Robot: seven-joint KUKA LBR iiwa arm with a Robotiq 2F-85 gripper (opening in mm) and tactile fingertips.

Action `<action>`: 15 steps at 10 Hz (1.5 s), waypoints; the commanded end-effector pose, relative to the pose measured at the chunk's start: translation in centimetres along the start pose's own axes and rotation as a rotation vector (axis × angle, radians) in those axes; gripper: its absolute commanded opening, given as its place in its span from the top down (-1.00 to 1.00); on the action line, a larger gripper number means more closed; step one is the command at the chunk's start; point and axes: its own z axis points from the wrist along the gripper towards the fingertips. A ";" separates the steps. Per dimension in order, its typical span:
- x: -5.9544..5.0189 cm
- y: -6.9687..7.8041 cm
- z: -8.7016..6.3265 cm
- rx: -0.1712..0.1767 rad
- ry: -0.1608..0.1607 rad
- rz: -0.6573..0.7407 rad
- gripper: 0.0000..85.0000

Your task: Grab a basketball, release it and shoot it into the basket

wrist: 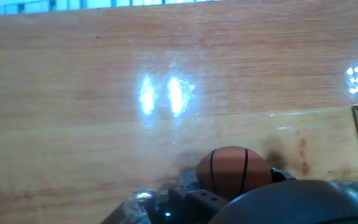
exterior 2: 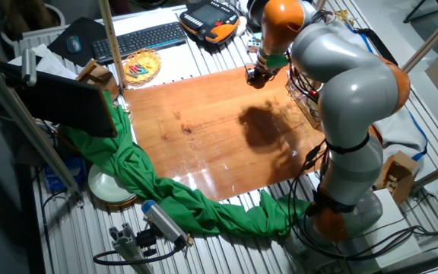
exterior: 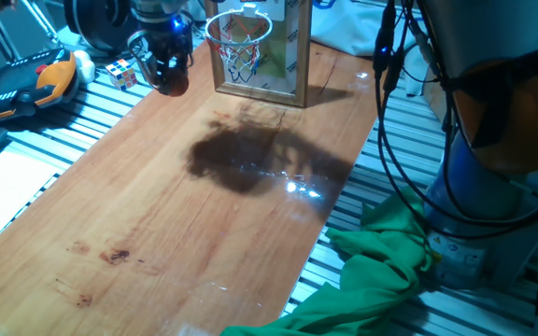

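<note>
Green cloth (exterior: 381,271): it lies nearest in one fixed view and hangs off the near corner of the tabletop (exterior: 185,215).
Tabletop: it is brown wood, shiny, with a big dark shadow in the middle.
Gripper (exterior: 168,73): it is up above the far left edge of the tabletop, beside the basket. Its fingers pinch the basketball.
Basketball (wrist: 232,171): it is small and orange with dark lines. In the hand view it sits right at the gripper's tip, above the wood. One fixed view shows it too.
Basket (exterior: 238,37): it stands at the far end of the tabletop, with a white ring, a white, red and blue net and a wooden frame.
Puzzle cube (exterior: 122,72): it sits just left of the gripper, off the wood.
</note>
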 end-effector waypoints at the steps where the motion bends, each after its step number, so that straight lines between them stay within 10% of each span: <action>1: 0.0 0.0 0.0 -0.017 0.003 0.007 0.98; 4: 0.0 0.0 0.0 -0.029 -0.004 0.023 0.98; 15: 1.9 -5.6 -8.7 -0.008 0.033 0.018 0.98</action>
